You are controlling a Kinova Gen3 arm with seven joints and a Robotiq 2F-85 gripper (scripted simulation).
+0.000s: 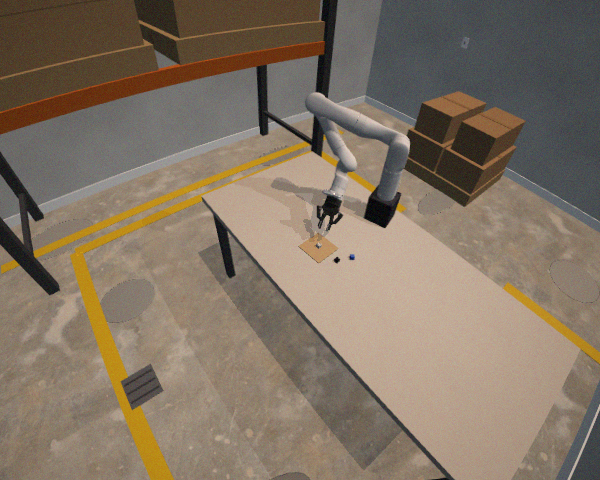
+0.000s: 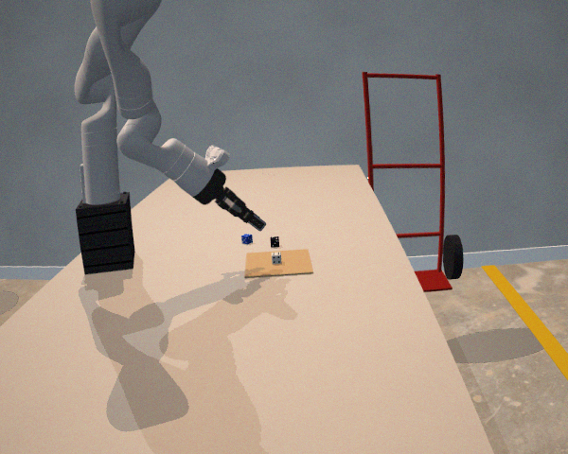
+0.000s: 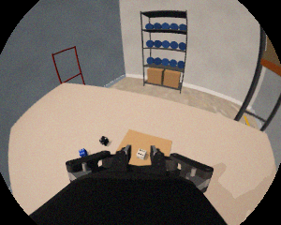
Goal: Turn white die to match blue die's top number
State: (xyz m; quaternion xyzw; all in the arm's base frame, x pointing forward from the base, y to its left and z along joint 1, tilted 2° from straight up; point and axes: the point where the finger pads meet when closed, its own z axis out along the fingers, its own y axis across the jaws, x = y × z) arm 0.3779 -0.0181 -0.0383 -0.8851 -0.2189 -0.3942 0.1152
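The white die (image 1: 318, 245) lies on the brown mat (image 1: 318, 249), apart from the fingers; it also shows in the exterior view (image 2: 276, 258) and the wrist view (image 3: 140, 153). The mat (image 2: 278, 265) lies flat on the table. The blue die (image 2: 246, 238) and the black die (image 2: 275, 241) sit on the table just beside the mat. My gripper (image 2: 258, 224) hangs tilted above the table, a little above and behind the white die. Its fingers stand partly open with nothing between them.
The arm's black base (image 2: 105, 233) stands at the table's edge behind the dice. A red hand truck (image 2: 411, 170) stands off the table's side. Stacked cardboard boxes (image 1: 463, 144) and a shelf rack (image 1: 135, 62) are on the floor around the table.
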